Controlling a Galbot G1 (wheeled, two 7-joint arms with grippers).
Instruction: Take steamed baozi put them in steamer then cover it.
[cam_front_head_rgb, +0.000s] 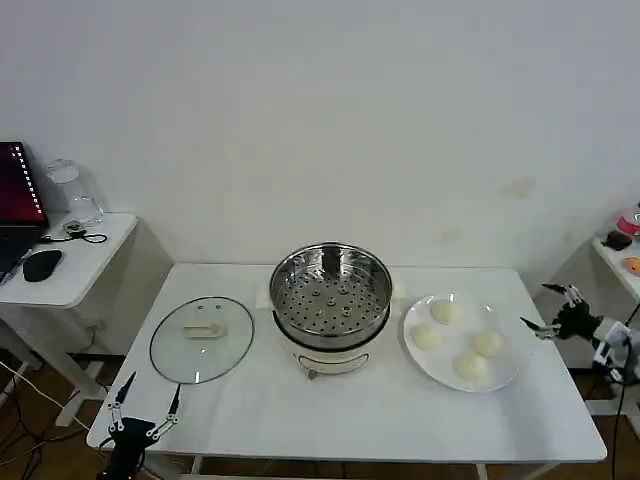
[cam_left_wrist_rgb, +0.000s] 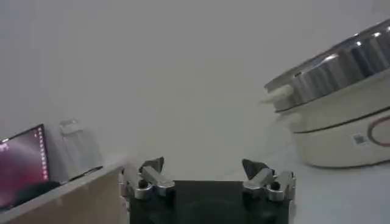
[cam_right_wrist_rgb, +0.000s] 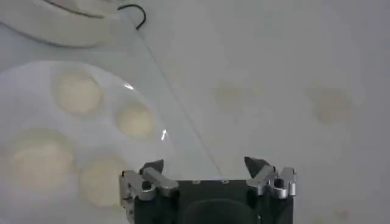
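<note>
Nearest the head camera, the left gripper (cam_front_head_rgb: 146, 400) hangs at the front left corner of the white table (cam_front_head_rgb: 400, 410), its two thin fingers spread wide with nothing between them; the left wrist view shows the same wide gap (cam_left_wrist_rgb: 204, 169) with the steamer's steel wall and white base off to one side. Just beyond that gripper, the cover (cam_front_head_rgb: 201, 339) lies flat on the tabletop toward the left edge, its cream handle up and its metal rim resting on the surface, just beside the steamer but apart from it. The steamer (cam_front_head_rgb: 331, 303) stands at the middle of the tabletop, toward the back edge, open, with its perforated tray bare. To its right, near the right edge, a white plate (cam_front_head_rgb: 512, 370) carries the four steamed baozi (cam_front_head_rgb: 459, 341), spaced apart from one another. The right gripper (cam_front_head_rgb: 551, 310) hovers off the right edge of the table, level with the plate, fingers wide apart and empty; in the right wrist view (cam_right_wrist_rgb: 205, 168) it sits above the table edge with the plate and buns beside it.
</note>
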